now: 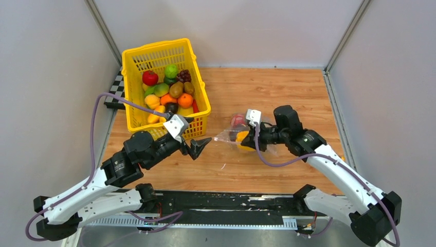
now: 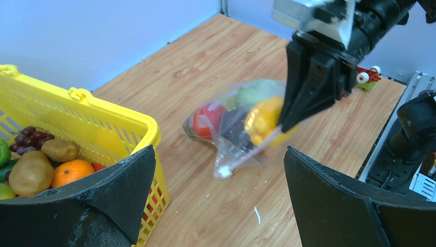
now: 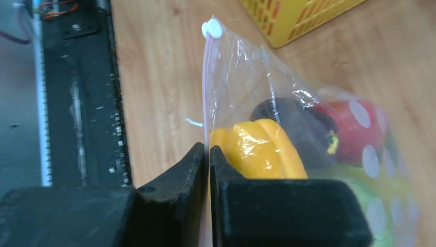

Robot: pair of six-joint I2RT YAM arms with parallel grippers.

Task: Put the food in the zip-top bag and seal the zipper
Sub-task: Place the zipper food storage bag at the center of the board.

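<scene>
Fingers of right gripper [image 3: 206, 154] pinch thin pink zipper [image 3: 204, 87] of clear dotted plastic bag [image 3: 267, 77], left gripper [image 2: 218, 154] spread wide, pointing toward it.

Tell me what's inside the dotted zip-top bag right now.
Through the zip-top bag: a yellow pepper, a dark eggplant, a red tomato and a green cabbage. Anything behind them is covered.

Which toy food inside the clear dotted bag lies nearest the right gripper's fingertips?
The glossy yellow toy pepper, right beside the shut right gripper; the dark eggplant and red tomato lie farther back.
</scene>
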